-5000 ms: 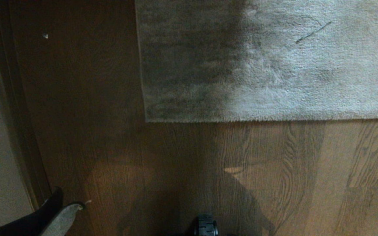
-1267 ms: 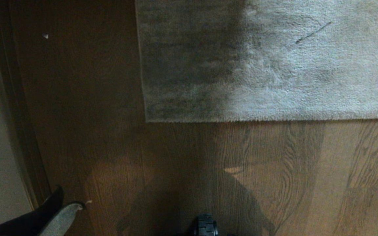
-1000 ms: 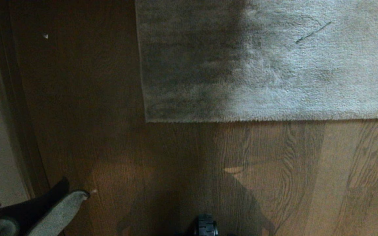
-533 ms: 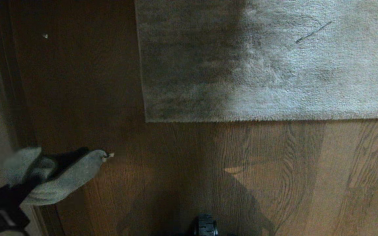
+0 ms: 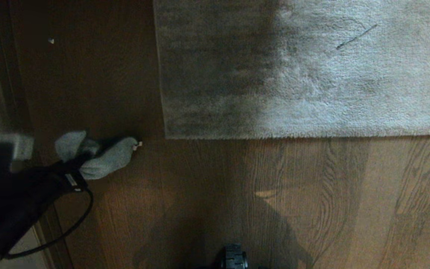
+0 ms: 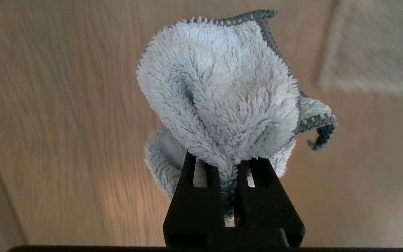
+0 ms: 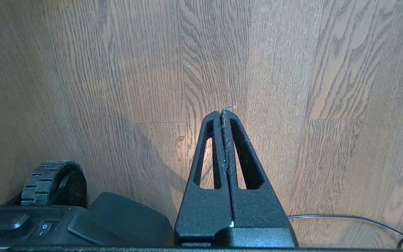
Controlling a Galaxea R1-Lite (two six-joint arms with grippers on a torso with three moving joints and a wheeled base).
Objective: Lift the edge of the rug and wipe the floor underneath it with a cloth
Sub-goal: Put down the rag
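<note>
The rug (image 5: 304,71) lies flat across the far right of the head view. Its rug edge (image 5: 304,137) runs straight to a square corner (image 5: 166,136). Brown wood-grain floor (image 5: 207,194) fills the near part. My left gripper (image 5: 83,164) hovers left of that corner, shut on the cloth (image 5: 108,161), a fluffy pale grey rag. In the left wrist view the cloth (image 6: 222,101) bunches out beyond the black fingers (image 6: 196,182), with the rug corner (image 6: 373,52) further off. My right gripper (image 7: 221,112) is shut and empty, held low over bare floor (image 7: 292,70).
A dark baseboard (image 5: 9,93) and a pale wall run down the left side. The robot's base wheel (image 5: 233,257) shows at the near edge, also in the right wrist view as a wheel (image 7: 52,180). A thin cable (image 7: 345,218) lies on the floor. A white speck (image 5: 51,40) sits far left.
My left arm has swung down from the near left corner toward the rug corner, carrying the cloth. The rug has stayed flat and still.
</note>
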